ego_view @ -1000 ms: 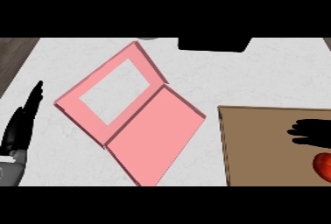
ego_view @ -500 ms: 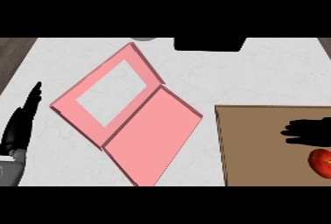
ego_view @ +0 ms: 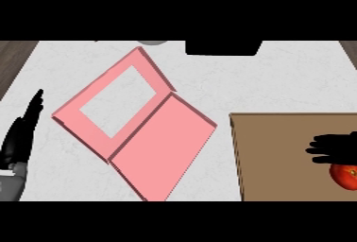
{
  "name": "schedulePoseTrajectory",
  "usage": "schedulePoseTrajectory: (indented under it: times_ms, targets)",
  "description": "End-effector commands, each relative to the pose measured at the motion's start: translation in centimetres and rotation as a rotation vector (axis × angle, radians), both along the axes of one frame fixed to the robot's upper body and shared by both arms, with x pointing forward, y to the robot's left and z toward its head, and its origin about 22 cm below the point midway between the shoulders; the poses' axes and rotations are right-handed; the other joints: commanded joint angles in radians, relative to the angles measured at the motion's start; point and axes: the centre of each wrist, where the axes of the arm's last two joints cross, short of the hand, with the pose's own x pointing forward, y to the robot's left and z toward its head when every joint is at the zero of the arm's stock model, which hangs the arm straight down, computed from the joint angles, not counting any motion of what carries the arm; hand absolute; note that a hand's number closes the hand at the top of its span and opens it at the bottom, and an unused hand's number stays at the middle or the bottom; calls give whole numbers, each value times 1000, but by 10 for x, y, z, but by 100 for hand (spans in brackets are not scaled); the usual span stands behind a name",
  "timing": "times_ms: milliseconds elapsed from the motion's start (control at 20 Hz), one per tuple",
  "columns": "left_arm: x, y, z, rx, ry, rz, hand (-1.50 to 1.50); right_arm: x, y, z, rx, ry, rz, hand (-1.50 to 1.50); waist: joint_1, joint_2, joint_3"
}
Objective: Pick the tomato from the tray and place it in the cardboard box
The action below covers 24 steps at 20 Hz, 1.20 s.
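Round red tomato (ego_view: 345, 176) seen on flat brown tray (ego_view: 279, 156).
Right hand (ego_view: 336, 148) spread just above it; pink box (ego_view: 132, 127) lies open-flapped.

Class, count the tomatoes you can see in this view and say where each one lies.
1. The tomato lies on the brown tray at the lower right, just below the right robot hand; others may be out of view.
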Motion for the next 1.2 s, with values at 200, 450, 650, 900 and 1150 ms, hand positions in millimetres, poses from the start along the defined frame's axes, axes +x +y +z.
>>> schedulePoseTrajectory:
  times_ms: [200,450,650,900,1150]
  targets:
    - [-2,8,-20,-7,13,18,0,0,4,-1,15,86,169,-150,-13,0,-1]
    - [-12,14,-7,18,3,12,0,-15,15,-32,-31,87,121,-150,-14,-4,-1]
    - [-12,10,-14,-12,3,3,0,-13,26,-67,1,53,90,150,-9,-2,0]
    - [-16,26,1,0,-2,18,0,-11,36,-63,148,-103,84,150,-11,-5,0]
    - [-7,13,-10,-4,5,14,0,2,34,-53,230,-212,64,150,-20,-3,0]
